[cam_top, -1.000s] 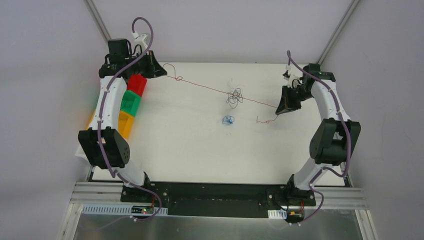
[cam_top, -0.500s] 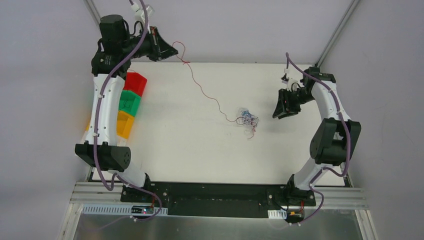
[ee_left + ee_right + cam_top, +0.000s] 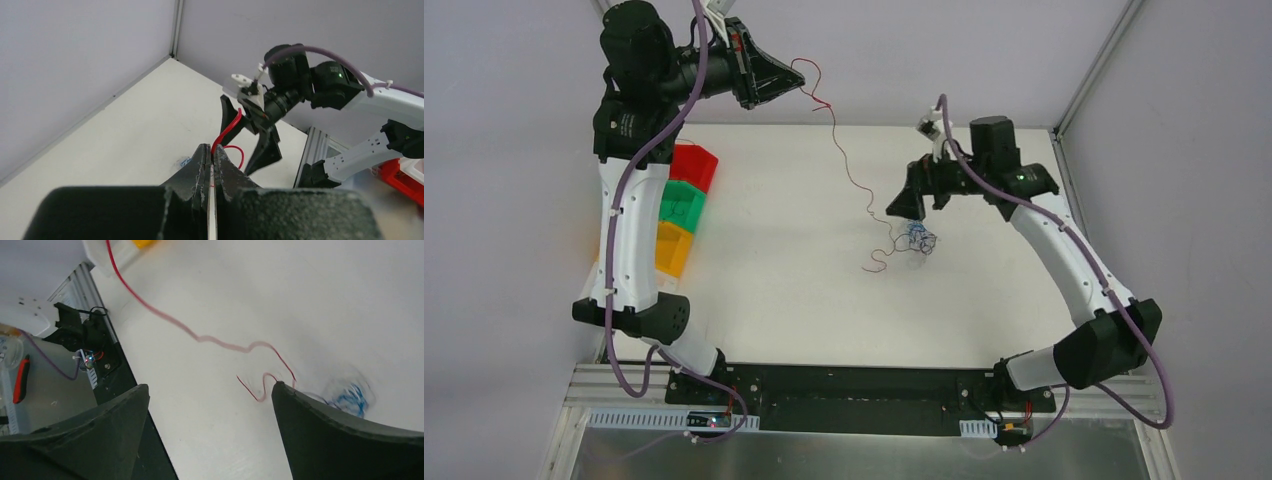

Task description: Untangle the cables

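High over the table's far edge, a little left of the middle, I am pinching the red cable (image 3: 844, 150) in my left claw (image 3: 800, 84). Its jaws are pressed together on the strand, and a short red loop is sticking out past the tips. From that grip the red cable is hanging in a slack, wavy line toward the middle of the white table (image 3: 774, 290), where it is running into the knot of blue and dark cables (image 3: 916, 238). Its loose end is curling on the surface just to the near left of that knot.

My right claw (image 3: 908, 210) is moving well above the knot's far side, jaws standing wide apart and gripping nothing. Through my right wrist camera a red curl is appearing just beside one fingertip (image 3: 280, 387), and the blue strands are showing only as a blur next to it. Whether the knot is lying flat or being lifted a little, I cannot tell.

Along the table's left edge, a red bin (image 3: 696, 167), a green bin (image 3: 682, 207) and a yellow bin (image 3: 671, 250) are sitting in a row, well apart from the cables.
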